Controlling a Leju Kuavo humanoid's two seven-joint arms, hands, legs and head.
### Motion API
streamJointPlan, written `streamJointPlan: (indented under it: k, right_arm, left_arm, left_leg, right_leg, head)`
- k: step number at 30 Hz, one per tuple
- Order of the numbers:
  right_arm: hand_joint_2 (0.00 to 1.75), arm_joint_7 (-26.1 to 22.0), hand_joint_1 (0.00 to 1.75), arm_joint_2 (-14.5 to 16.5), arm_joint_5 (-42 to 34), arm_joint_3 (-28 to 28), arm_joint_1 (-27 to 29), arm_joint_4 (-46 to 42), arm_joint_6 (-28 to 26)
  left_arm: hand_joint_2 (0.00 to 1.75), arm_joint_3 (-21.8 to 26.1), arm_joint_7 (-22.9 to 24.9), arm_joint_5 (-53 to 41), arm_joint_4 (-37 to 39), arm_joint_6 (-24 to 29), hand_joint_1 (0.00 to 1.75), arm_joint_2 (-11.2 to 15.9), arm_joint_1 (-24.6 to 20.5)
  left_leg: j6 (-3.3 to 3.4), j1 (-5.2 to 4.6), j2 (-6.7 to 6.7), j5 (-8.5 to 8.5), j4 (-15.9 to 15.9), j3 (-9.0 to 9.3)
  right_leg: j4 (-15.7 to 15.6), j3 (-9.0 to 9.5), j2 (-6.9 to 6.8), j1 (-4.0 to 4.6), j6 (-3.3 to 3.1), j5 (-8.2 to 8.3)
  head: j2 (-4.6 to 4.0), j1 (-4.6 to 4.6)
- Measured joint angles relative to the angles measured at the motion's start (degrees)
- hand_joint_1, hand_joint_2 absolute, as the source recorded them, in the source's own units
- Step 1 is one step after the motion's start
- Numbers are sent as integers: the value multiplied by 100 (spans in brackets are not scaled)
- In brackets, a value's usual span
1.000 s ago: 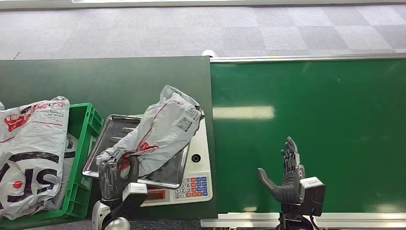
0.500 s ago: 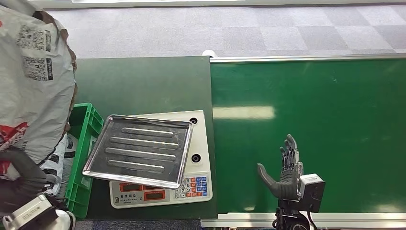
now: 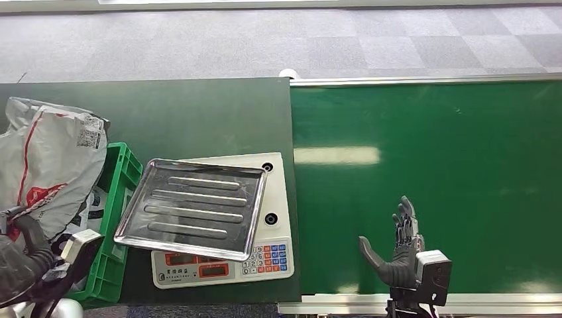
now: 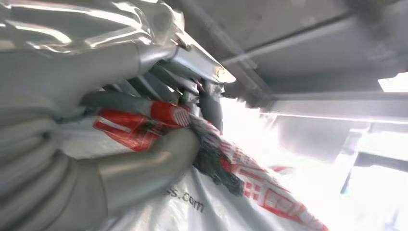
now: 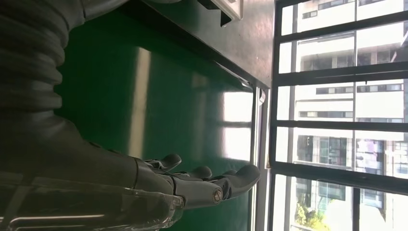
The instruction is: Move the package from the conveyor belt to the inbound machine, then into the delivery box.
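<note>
A grey plastic package [image 3: 50,162] with red print hangs over the green delivery box [image 3: 116,199] at the far left. My left hand [image 3: 23,255] grips its lower end; in the left wrist view the fingers [image 4: 144,163] pinch the red-printed film [image 4: 159,120]. The inbound machine, a white scale [image 3: 262,255] with a steel tray [image 3: 192,209], stands bare at the centre. Over the green conveyor belt [image 3: 424,146] my right hand [image 3: 394,248] hovers with its fingers apart, holding nothing.
Another printed bag [image 3: 93,209] lies inside the green box under the held package. A dark green table [image 3: 199,116] carries the scale and box. The belt's metal rail [image 3: 424,81] runs along its far side, with grey carpet beyond.
The package has left the scale tray, swung up high at the left, and now hangs lower over the green box in my left hand. The right hand has barely moved.
</note>
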Motion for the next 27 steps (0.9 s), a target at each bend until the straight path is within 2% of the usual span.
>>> streamJointPlan:
  k: [3, 6, 8, 10, 11, 14, 19, 21, 27]
  right_arm:
    - [175, 60, 0, 29, 72, -74, 2, -54, 102]
    - [175, 87, 0, 56, 138, -148, 4, -86, 204]
    - [175, 91, 0, 74, 174, -180, 4, -91, 251]
    - [175, 91, 0, 91, 200, -199, 3, -91, 280]
    - [175, 91, 0, 97, 208, -206, 3, -91, 287]
    - [175, 91, 0, 108, 216, -222, 1, -89, 296]
    - [175, 80, 0, 117, 216, -232, -3, -85, 306]
    - [175, 58, 0, 117, 214, -229, -3, -73, 306]
    - [175, -1, 0, 116, 174, -194, -6, -19, 291]
  left_arm:
    - [175, 32, 890, -621, 341, 1, 175, -12, 95]
    - [175, 49, 1388, -869, 630, 1, 147, -21, 219]
    - [175, 105, 1388, -778, 699, 2, 72, -26, 271]
    - [175, 202, 1232, -571, 698, 3, 6, -27, 293]
    - [175, 263, 1115, -450, 677, 3, 0, -27, 295]
    - [175, 496, 567, -8, 542, 5, 0, -25, 263]
    - [175, 1109, -960, 1336, 258, 5, 0, -21, -18]
    - [175, 1260, -1150, 1688, 62, 5, 0, -20, -68]
    - [175, 1329, -1190, 2390, -580, 4, 0, -19, -113]
  left_leg:
    - [-1, -1, 0, -2, 0, 0]
    - [-1, -1, -1, -3, 0, -1]
    - [-2, 0, -1, -3, 0, -1]
    - [-2, 0, 0, -3, 0, -1]
    - [-2, 0, 0, -3, -1, 0]
    - [-2, 2, -3, -3, -1, 0]
    - [-2, 2, -1, -3, -2, 1]
    - [-2, 2, -3, -3, -2, 1]
    - [-2, 1, -9, -3, -1, 0]
  right_leg:
    - [0, 0, 0, -1, 0, 0]
    - [0, 1, 0, -1, 0, 0]
    - [0, 1, 0, 0, 0, 0]
    - [0, 1, 0, 0, 0, 0]
    - [0, 1, 0, 1, 0, 0]
    - [0, 1, -1, 2, -1, -1]
    - [1, 3, -1, 2, -1, -1]
    - [1, 3, -2, 2, 0, -1]
    - [1, 3, -3, 1, 0, -2]
  head:
    - [0, 1]
    - [0, 1]
    - [0, 0]
    - [0, -1]
    - [0, -1]
    - [0, 1]
    - [0, 0]
    - [0, 0]
    - [0, 0]
